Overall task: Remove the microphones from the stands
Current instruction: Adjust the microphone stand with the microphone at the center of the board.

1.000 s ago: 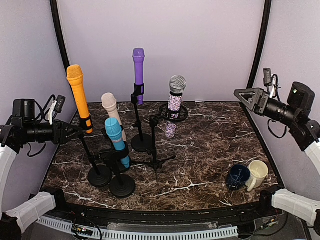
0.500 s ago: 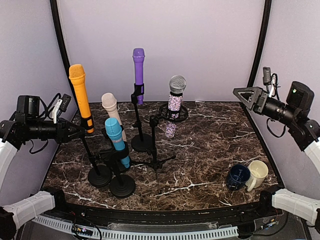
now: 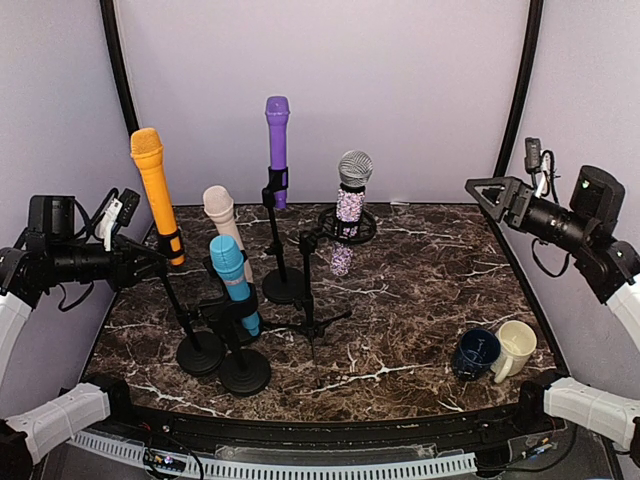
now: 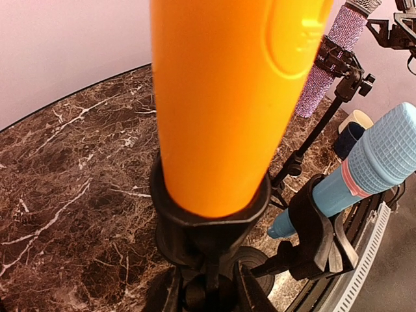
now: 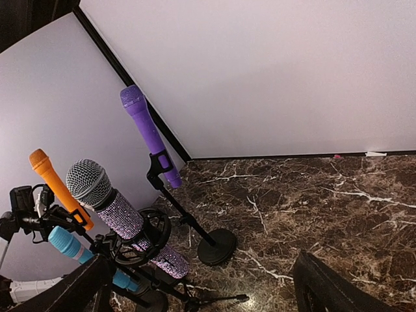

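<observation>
Left jaws clamp the stand clip (image 4: 208, 224) under the orange microphone (image 4: 227, 97); right jaws stand wide open.

A thick, smooth orange microphone (image 4: 221, 97) fills the upper middle of the frame, very near to the camera. Its lower end sits in a round black plastic clip (image 4: 208, 218) in the lower middle. Under the clip, at the bottom edge, the two dark fingers (image 4: 170, 296) of the left gripper (image 4: 208, 300) stand close on both sides of the black stand joint (image 4: 207, 283); if they press it, I cannot tell. At the right, a light blue microphone (image 4: 383, 156) leans in its own black clamp (image 4: 322, 231). In the upper right is a glittering purple microphone (image 4: 335, 49). Behind all lies a dark brown marble table (image 4: 71, 175), and a pale wall (image 4: 65, 45) is in the upper left.
</observation>
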`<state>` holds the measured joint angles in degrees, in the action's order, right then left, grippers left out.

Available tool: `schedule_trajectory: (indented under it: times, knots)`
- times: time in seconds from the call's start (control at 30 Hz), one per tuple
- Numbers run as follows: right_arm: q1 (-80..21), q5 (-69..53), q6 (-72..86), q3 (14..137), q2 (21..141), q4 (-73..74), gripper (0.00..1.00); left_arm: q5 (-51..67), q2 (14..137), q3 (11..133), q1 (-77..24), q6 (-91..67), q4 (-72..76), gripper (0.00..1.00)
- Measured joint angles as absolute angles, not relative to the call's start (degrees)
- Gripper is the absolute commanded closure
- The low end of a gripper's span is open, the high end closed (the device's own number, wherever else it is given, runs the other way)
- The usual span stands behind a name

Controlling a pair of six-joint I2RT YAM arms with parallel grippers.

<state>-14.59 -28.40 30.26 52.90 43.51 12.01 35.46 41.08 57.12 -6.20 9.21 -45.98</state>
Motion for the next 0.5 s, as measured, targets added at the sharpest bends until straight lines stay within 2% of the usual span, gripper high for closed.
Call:
schedule_trajectory:
  times: [0.5]
  knots:
    - [-14.6,-26.0,30.3,51.3,43.2,11.6,0.01,26.1,40.6,56.2,-6.3,9.9,-41.1,1.00]
